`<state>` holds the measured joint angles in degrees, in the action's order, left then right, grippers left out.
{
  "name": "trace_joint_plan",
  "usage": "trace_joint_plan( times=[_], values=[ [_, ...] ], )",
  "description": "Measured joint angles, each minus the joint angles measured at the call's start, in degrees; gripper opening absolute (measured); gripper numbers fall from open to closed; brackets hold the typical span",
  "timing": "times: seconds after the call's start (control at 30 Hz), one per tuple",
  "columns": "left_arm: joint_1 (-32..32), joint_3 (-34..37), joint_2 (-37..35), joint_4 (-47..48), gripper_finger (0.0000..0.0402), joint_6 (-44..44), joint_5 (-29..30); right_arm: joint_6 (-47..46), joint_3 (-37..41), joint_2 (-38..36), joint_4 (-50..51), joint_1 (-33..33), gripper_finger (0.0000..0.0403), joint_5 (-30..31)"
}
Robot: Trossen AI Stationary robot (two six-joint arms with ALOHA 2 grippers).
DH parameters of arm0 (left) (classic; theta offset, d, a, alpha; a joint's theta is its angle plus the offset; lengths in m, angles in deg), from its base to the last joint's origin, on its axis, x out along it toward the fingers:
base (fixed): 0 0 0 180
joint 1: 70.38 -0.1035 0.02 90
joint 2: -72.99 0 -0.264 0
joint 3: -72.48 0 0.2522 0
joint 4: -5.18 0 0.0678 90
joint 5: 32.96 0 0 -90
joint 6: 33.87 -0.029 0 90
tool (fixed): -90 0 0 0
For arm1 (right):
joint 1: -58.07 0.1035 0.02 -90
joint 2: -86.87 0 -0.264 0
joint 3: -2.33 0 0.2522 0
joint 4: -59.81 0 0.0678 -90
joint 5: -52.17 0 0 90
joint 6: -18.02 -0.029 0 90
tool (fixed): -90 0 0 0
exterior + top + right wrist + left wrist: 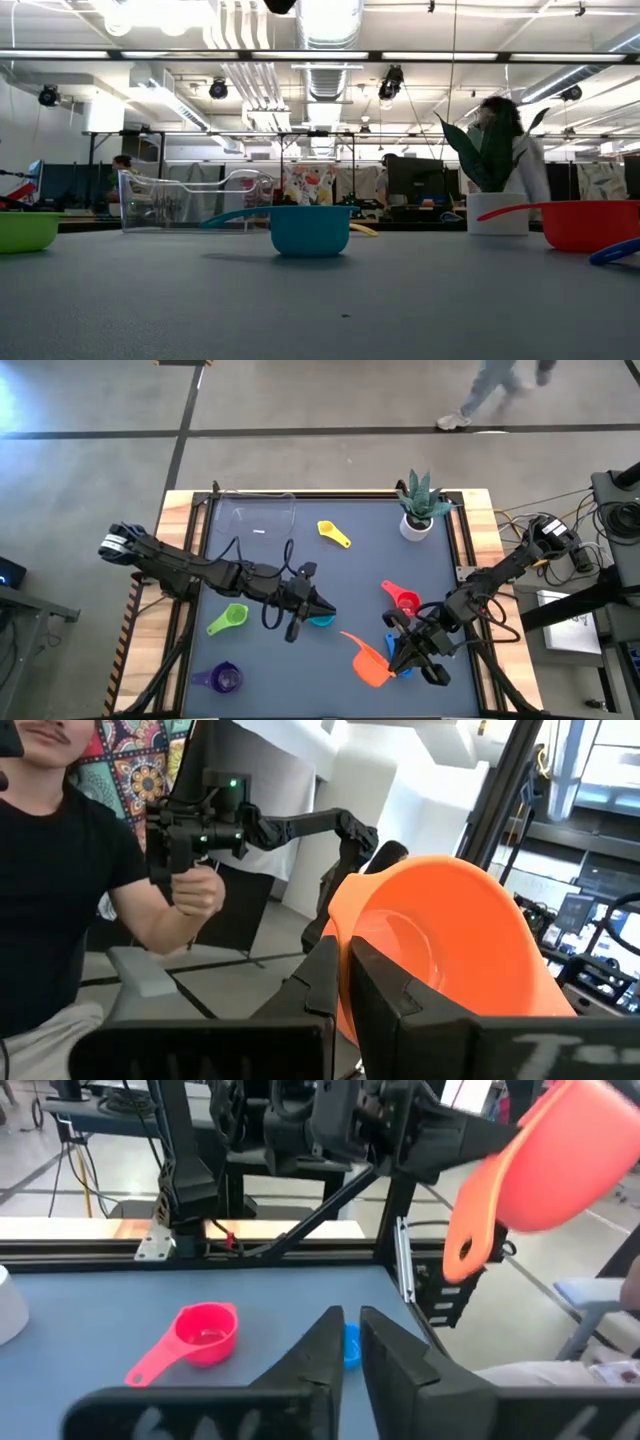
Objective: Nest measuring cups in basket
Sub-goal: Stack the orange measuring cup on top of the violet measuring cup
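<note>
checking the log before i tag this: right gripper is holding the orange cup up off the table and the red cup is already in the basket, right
Not quite. The right gripper does hold the orange cup up off the table, but the red cup is not in the basket. The high view shows it lying on the table near the right arm, far from the basket.

Basket [255,520] at table's [300,690] far left, plant pot [418,520] far right, measuring cups [334,534] scattered between

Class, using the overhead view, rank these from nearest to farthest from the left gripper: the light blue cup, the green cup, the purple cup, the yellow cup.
From the left gripper:
1. Light blue plastic measuring cup, right beside it.
2. Yellow cup.
3. Green cup, toward the left arm's side.
4. Purple cup.
</note>
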<state>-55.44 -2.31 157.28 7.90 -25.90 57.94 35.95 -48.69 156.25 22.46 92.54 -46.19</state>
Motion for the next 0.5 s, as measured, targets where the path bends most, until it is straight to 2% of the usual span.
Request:
trace_joint_plan(
  times=[0.3,0.5],
  values=[
    [-0.03,0.00,-1.64,2.72,0.0141,-1.29,2.68,-0.37,0.04,0.03,1.81,0.00,0.0008,0.07],
    [1.12,0.00,-2.09,2.62,0.0207,-2.89,2.63,-0.26,0.09,0.07,2.50,0.00,0.0008,4.01]
  ],
)
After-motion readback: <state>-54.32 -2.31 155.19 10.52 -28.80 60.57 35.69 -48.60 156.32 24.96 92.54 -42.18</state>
